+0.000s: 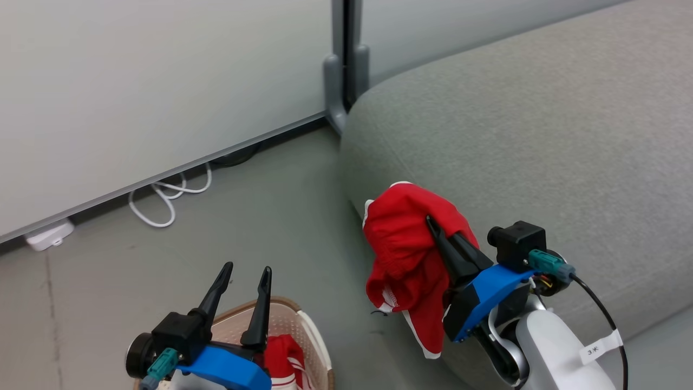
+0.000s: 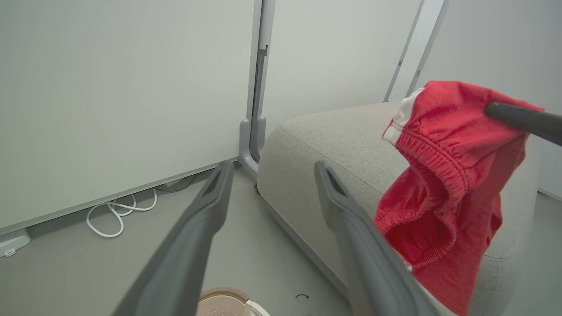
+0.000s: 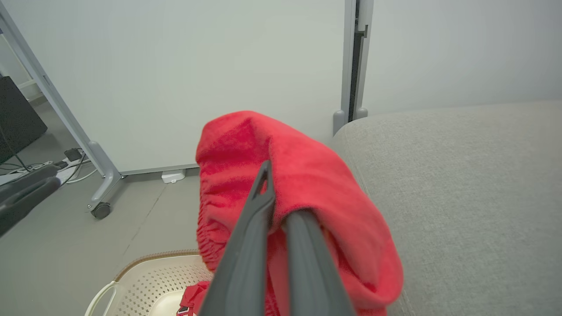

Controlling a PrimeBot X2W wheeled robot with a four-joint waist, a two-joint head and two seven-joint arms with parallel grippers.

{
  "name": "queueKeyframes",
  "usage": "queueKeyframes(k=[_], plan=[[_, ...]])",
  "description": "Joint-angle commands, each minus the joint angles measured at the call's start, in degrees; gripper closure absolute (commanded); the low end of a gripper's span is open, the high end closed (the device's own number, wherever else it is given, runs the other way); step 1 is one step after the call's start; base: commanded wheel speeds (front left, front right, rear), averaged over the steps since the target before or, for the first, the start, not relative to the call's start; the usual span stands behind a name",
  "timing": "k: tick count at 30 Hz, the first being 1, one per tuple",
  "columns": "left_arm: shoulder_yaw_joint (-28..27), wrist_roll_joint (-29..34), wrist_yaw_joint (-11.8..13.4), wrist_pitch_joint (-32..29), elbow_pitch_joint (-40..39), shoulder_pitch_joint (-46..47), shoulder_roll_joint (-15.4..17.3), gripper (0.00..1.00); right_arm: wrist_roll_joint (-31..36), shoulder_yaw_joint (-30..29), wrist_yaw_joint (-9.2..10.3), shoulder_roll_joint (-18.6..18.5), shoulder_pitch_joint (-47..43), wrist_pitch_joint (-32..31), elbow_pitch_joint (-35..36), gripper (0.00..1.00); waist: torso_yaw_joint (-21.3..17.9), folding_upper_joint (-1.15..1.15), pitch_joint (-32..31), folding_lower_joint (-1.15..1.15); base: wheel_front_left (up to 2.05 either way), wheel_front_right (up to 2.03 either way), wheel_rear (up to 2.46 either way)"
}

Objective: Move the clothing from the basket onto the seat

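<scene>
My right gripper [image 1: 434, 225] is shut on a red garment with white trim [image 1: 403, 249], which hangs in the air against the near left corner of the light-grey seat [image 1: 541, 135]. From the right wrist, the cloth [image 3: 307, 175] drapes over my right gripper [image 3: 276, 197] and hides one fingertip. A second piece of clothing, red with white stripes [image 1: 284, 357], lies in the cream basket [image 1: 306, 325] at the bottom left. Above the basket my left gripper [image 1: 246, 271] stands open and holds nothing. The left wrist view shows this gripper [image 2: 274, 169], the hanging garment [image 2: 439, 175] and the seat [image 2: 333, 140].
A white partition wall [image 1: 162, 81] with a grey post [image 1: 341, 65] stands behind the seat. A white cable [image 1: 162, 200] and a small white box [image 1: 48, 234] lie on the grey floor at its foot. A castor foot [image 3: 101, 206] stands at the left in the right wrist view.
</scene>
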State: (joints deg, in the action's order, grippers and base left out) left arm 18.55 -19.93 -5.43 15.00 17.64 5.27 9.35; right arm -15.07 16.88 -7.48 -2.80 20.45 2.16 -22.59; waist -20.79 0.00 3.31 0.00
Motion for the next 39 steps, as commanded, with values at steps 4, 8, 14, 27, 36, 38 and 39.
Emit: queueKeyframes(k=[4,8,14,27,36,38,39], plan=[[-0.5,1.03,-0.54,0.27,0.37,0.73,-0.45,0.0,0.55,-0.74,-0.03,-0.16,-1.66,-0.32,1.59,1.0,-3.94,0.0,0.73,0.0,0.0,0.0,0.0],[-0.8,1.64,-0.96,0.28,0.5,1.1,-0.9,0.0,0.51,-1.36,-0.03,-0.16,-2.57,-0.64,2.83,1.0,-5.55,0.0,1.07,0.0,0.0,0.0,0.0],[-1.05,2.36,-1.47,0.27,0.76,1.62,-1.31,0.0,0.76,-2.66,-0.03,-0.15,-3.49,-0.85,4.12,1.0,-6.0,0.0,1.38,0.0,0.0,0.0,0.0],[-0.46,3.36,-1.97,0.27,-0.72,4.18,-1.11,0.0,1.55,-12.92,-0.03,-0.1,6.05,-0.24,2.34,1.0,-2.49,0.0,6.31,0.0,0.0,0.0,0.0],[1.75,4.77,-2.16,0.22,-4.06,9.27,1.62,0.0,1.72,-27.48,-0.03,-4.15,23.73,0.0,-3.27,1.0,1.31,0.0,16.41,0.0,0.0,0.0,0.0],[2.25,5.05,-2.13,0.03,-5.28,10.85,2.42,0.0,1.64,-29.65,-0.03,-6.82,27.72,0.1,-4.53,1.0,2.32,0.0,19.15,0.0,0.0,0.0,0.0],[2.56,5.09,-2.14,-0.13,-5.97,11.67,2.78,0.0,1.71,-30.79,-0.03,-8.05,29.66,0.5,-4.82,1.0,2.86,0.0,20.54,0.0,0.0,0.0,0.0]])
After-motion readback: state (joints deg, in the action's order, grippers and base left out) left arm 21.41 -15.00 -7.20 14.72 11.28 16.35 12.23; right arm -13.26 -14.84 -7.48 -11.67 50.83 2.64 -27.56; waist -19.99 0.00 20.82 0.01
